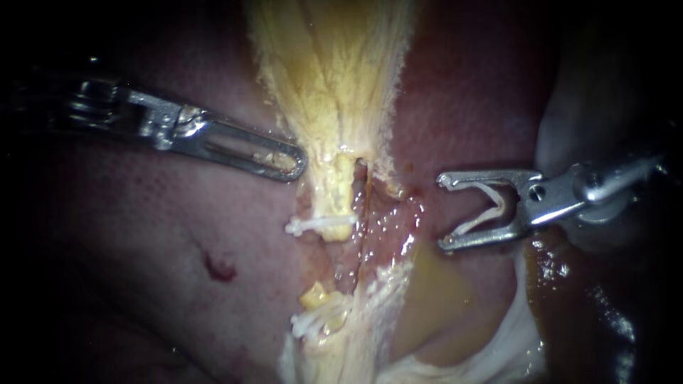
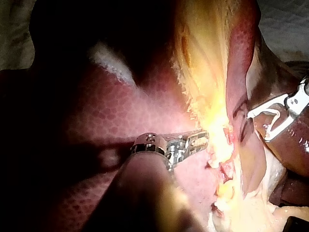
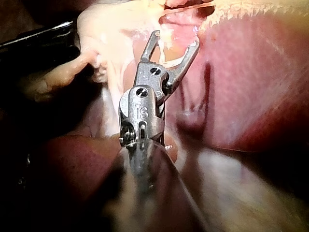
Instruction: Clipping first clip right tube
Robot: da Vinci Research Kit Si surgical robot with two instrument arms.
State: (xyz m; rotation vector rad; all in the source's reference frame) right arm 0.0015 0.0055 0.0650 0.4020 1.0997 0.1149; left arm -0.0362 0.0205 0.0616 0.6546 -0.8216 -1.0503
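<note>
The liver (image 1: 178, 235) fills most of the endoscope view. A band of yellow fibrous tissue (image 1: 327, 78) runs down its middle.

My left instrument (image 1: 295, 165) lies across the liver's left side with its tip at the edge of that yellow band. Its jaws lie together, and the views do not show whether a shred of tissue is caught at their tip.

My right instrument (image 1: 445, 212) comes in over the liver's right side. Its jaws stand wide apart, with a loaded clip (image 1: 491, 206) seated between them and touching both. It hangs apart from the tubes, with wet red tissue in the gap.

The pale left tube (image 1: 340, 186) already carries an upper white clip (image 1: 320, 226) and a lower white clip (image 1: 313, 323). The right tube (image 1: 365, 213), as I read it, is the thin reddish strand just beside the left tube, and it bears no clip.

I judge the step barely begun. The clip is loaded and the jaws point toward the tubes. Still to do are the approach, setting the jaws around the right tube, and closing the clip.
</note>
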